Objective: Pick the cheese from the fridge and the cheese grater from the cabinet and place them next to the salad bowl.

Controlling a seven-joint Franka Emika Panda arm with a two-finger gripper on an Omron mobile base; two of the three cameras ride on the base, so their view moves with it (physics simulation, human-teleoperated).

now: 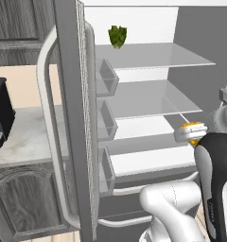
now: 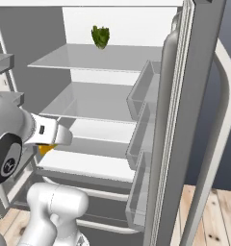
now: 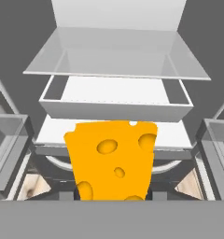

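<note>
A: Notably, the hand view presents the cheese (image 3: 113,158) as a broad orange-yellow face with oval holes; the left base view reveals merely a yellow sliver.

B: And the fingers (image 1: 193,133)?

A: Narrowly parted, clamped on the cheese, held in front of the open fridge (image 1: 148,97), level with its lower shelves.

B: Anything else?

A: A green leafy vegetable (image 1: 117,36) on the top shelf.

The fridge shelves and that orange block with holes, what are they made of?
The fridge shelves look like clear glass or plastic: you can see the wall through them and their edges shine pale. The orange block is the cheese: matte yellow-orange with round holes, so it seems soft and waxy, held in the gripper. It is a rendered scene, so this is only a guess.
</note>
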